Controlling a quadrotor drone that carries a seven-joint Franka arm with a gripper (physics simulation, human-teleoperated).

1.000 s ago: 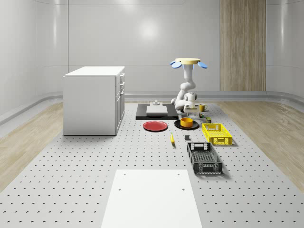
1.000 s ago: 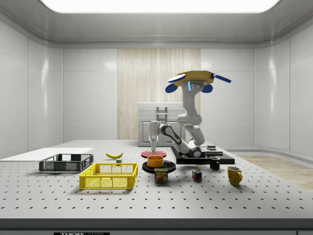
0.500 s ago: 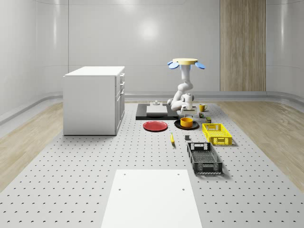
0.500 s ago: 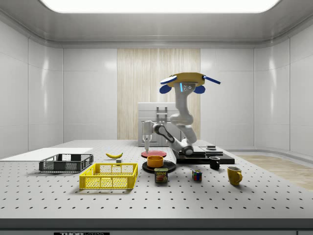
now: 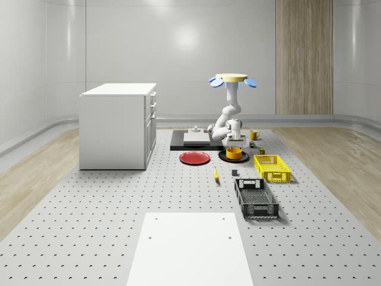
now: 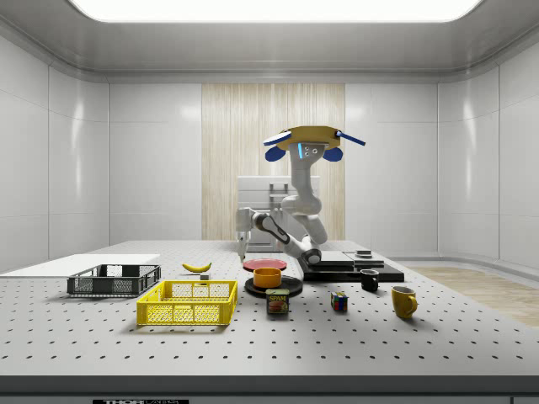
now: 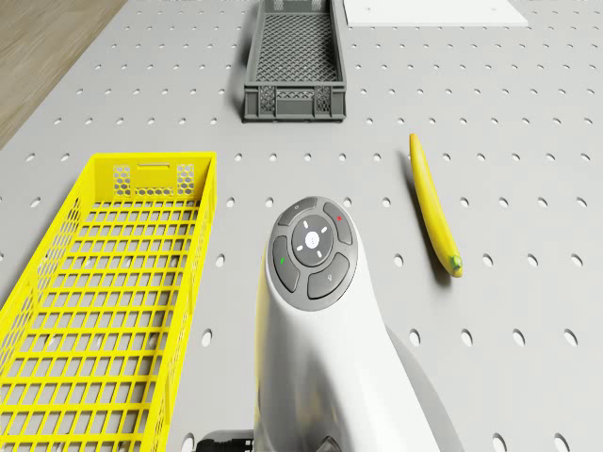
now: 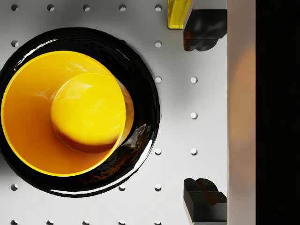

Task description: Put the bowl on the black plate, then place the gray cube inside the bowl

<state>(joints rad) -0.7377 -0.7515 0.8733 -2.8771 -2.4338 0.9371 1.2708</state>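
Bowl was seen seated upright on the black plate, right of centre in the whole-scene view, so the first half of the task was judged done and the fetching of the gray cube was taken as the step in hand.

At the left of that view a white cabinet was seen. Right of it a red plate lay just beside the black plate. Lower and a little right, a banana lay near a small dark block; whether that block was the gray cube could not be told.

Above the bowl the gripper was held, with the drone hovering high over the table, resting on nothing. In the wrist view the fingertips were seen spread wide apart with nothing between them, and the bowl sat off to one side of the gripper's line. At the right of the whole-scene view a yellow crate stood near the plate.

For the step to be done well, the cube should first be identified with certainty. The arm should then be lifted clear so the bowl is not knocked, and the cube should be squared between the spread fingers before they are closed.
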